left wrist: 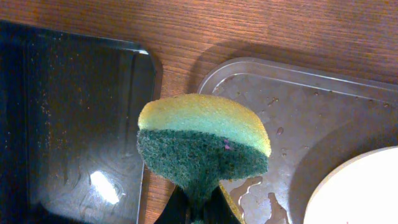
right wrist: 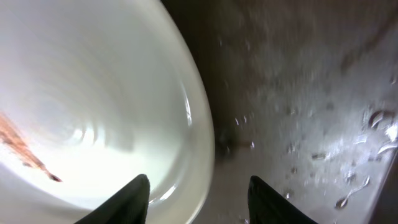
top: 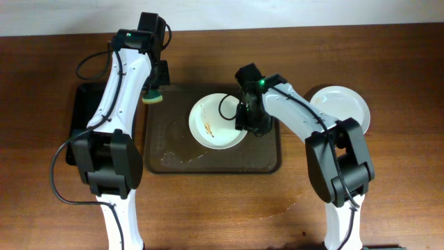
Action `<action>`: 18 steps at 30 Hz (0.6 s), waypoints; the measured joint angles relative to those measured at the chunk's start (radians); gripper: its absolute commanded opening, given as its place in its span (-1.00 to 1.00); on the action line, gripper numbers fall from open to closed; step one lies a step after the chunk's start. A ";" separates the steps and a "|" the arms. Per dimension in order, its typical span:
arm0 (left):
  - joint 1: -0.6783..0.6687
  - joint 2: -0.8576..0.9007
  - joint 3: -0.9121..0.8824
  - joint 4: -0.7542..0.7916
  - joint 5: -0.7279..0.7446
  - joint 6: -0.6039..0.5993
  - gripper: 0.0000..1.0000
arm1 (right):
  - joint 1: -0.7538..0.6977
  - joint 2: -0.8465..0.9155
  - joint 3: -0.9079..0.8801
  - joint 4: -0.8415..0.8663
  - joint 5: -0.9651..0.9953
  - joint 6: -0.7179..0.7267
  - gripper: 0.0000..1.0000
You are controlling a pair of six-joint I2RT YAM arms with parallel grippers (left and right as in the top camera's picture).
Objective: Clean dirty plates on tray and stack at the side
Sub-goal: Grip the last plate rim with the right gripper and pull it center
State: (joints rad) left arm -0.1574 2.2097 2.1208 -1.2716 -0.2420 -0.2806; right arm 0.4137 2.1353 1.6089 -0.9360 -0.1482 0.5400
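Note:
A white plate (top: 216,123) with brown smears lies on the dark brown tray (top: 173,158); it also shows in the right wrist view (right wrist: 93,93) and in the left wrist view (left wrist: 360,193). My right gripper (top: 251,123) is open, its fingers (right wrist: 198,190) astride the plate's right rim, one over the plate and one over the wet tray (right wrist: 311,93). My left gripper (top: 154,89) is shut on a yellow and green sponge (left wrist: 202,140) above the tray's far left corner (left wrist: 261,81). Another white plate (top: 343,107) sits on the table right of the tray.
A smaller black tray (top: 84,118) lies left of the brown tray, also seen in the left wrist view (left wrist: 68,118). Water drops and puddles lie on the brown tray's base (top: 182,158). Wooden table (top: 388,180) all around.

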 measured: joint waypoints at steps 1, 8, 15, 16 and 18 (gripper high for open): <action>0.000 0.000 0.000 0.000 0.000 0.000 -0.97 | -0.011 0.002 0.018 0.013 -0.008 -0.058 -0.02; 0.000 0.000 0.000 0.000 0.000 0.000 -0.97 | -0.035 0.079 0.045 0.171 -0.030 -0.334 -0.46; 0.000 0.000 0.000 0.000 0.011 0.000 -0.97 | -0.044 0.100 0.065 0.134 -0.098 -0.225 -0.92; 0.000 0.000 0.000 0.000 0.022 0.000 -0.97 | -0.046 0.100 0.065 0.122 -0.119 -0.198 -0.92; 0.000 0.000 -0.001 0.000 0.049 0.000 -0.98 | -0.046 0.105 0.065 0.097 -0.175 -0.116 -0.92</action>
State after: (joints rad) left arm -0.1574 2.2097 2.1197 -1.2713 -0.1932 -0.2806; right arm 0.3679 2.2398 1.6737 -0.8387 -0.3237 0.4240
